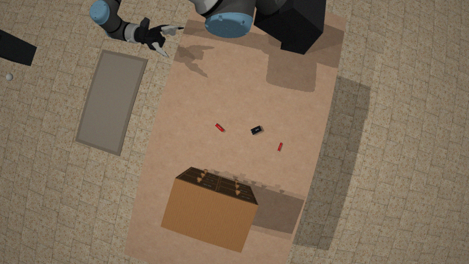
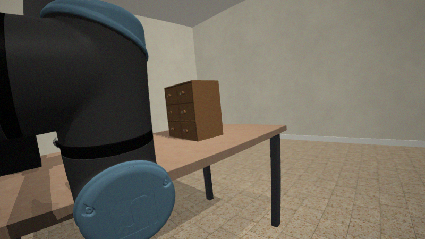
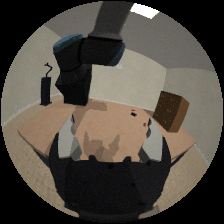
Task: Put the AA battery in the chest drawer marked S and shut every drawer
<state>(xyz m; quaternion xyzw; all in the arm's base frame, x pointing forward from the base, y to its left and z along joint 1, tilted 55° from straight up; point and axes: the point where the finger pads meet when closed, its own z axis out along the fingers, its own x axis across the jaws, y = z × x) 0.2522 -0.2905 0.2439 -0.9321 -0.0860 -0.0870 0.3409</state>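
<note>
The chest [image 1: 210, 215] [image 2: 207, 110] [image 3: 182, 114] stands upright on the table [image 1: 196, 98] [image 2: 252, 128] [image 3: 92, 127]. Its six knobbed drawers look shut; their labels are too small to read. Two red cylinders lie between the arm's base and the chest. The longer red cylinder [image 1: 219, 127] [image 3: 145, 124] is on the left in the top view and looks like the AA battery. The shorter red cylinder [image 1: 279, 146] [image 3: 133, 110] is on the right. My gripper [image 1: 175, 42] [image 3: 111, 117] is open and empty, high near the table's left edge, away from the chest and batteries.
A black block-like object [image 1: 256, 130] [image 3: 133, 114] lies between the red cylinders. The arm's black base [image 1: 291, 26] stands at the table's far end from the chest. The arm [image 2: 98, 74] hides much of the table in the exterior view. A grey panel [image 1: 111, 101] is beside the table.
</note>
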